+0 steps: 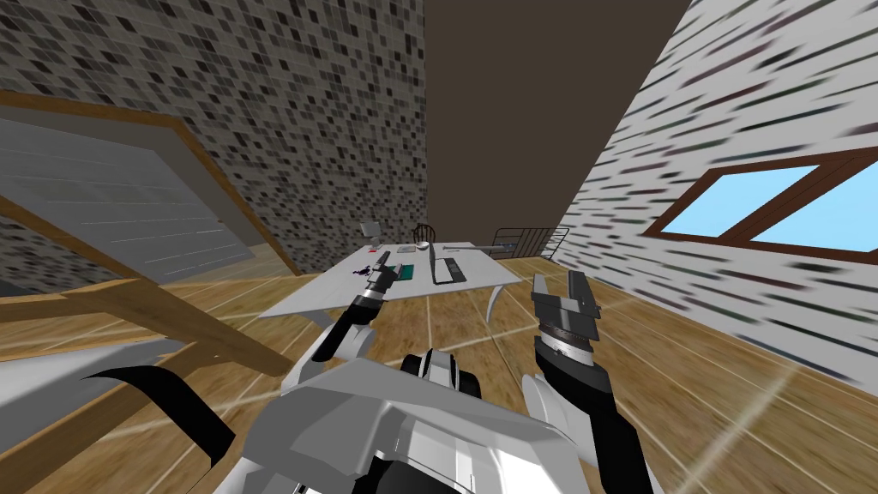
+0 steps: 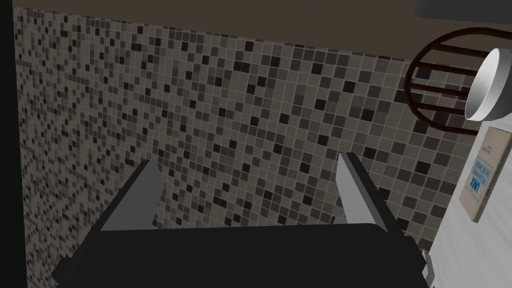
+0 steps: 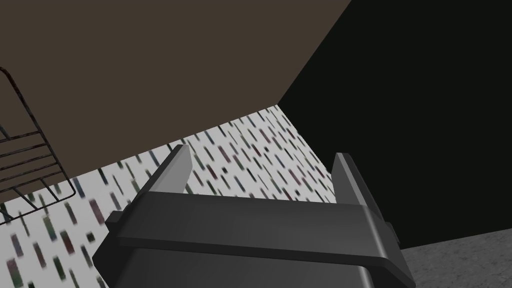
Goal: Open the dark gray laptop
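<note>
The dark grey laptop lies on the white table ahead of me, near its right half. I cannot tell how far its lid stands up. My left gripper hovers over the table's left part, to the left of the laptop and apart from it. Seen from the left wrist, that gripper is open with nothing between its fingers, facing a mosaic wall. My right gripper is raised to the right of the table, over the wooden floor. It is open and empty too.
A green flat item and a small purple thing lie by the left gripper. A white bowl and a book sit farther along the table. A chair and a wire rack stand behind it. A wood-framed panel leans at the left.
</note>
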Available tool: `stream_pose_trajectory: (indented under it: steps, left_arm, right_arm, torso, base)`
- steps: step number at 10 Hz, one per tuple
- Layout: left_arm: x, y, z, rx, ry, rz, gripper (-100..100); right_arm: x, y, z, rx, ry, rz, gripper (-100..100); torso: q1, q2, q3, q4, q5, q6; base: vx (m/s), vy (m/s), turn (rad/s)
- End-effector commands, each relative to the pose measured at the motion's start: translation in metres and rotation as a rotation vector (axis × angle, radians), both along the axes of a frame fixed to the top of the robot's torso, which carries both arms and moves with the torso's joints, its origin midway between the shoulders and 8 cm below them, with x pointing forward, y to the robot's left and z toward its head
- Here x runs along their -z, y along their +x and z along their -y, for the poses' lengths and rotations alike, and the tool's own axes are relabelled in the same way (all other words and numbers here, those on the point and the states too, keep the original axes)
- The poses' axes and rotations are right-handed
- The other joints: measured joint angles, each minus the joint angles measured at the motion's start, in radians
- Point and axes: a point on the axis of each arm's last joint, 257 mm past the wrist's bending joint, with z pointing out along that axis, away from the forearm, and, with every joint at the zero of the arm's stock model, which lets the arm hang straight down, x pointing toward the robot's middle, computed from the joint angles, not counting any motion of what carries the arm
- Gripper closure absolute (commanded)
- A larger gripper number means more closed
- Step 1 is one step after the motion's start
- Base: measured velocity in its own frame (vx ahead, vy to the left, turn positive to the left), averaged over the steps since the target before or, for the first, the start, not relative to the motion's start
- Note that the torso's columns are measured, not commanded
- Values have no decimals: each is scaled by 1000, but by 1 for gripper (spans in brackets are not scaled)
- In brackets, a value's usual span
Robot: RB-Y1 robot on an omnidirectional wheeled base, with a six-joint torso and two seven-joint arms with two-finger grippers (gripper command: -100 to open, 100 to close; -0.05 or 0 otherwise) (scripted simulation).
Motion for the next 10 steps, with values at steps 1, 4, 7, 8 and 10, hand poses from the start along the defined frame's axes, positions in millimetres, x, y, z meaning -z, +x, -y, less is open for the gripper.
stream_pose_trajectory:
  steps: [1,4,7,8,10]
  left_arm:
    - [9,6,1,3,-44,-46,-100]
    - [18,12,2,11,-82,-95,-100]
    - [29,17,5,27,-101,-148,-100]
    - [32,19,7,33,-104,-167,-100]
    - [40,22,10,47,-109,-206,-100]
  right_arm:
    - [0,0,0,0,0,0,0]
    - [0,0,0,0,0,0,0]
    - [0,0,0,0,0,0,0]
    - [0,0,0,0,0,0,0]
    - [0,0,0,0,0,0,0]
  torso:
    - [0,0,0,0,0,0]
    - [-1,0,0,0,0,0]
    - [0,-1,0,0,0,0]
    - [0,-1,0,0,0,0]
    - [0,0,0,0,0,0]
  base:
    - [57,-38,-7]
    - [45,-40,-6]
    - [51,-39,-6]
    - [48,-33,-5]
    - [49,-31,-6]
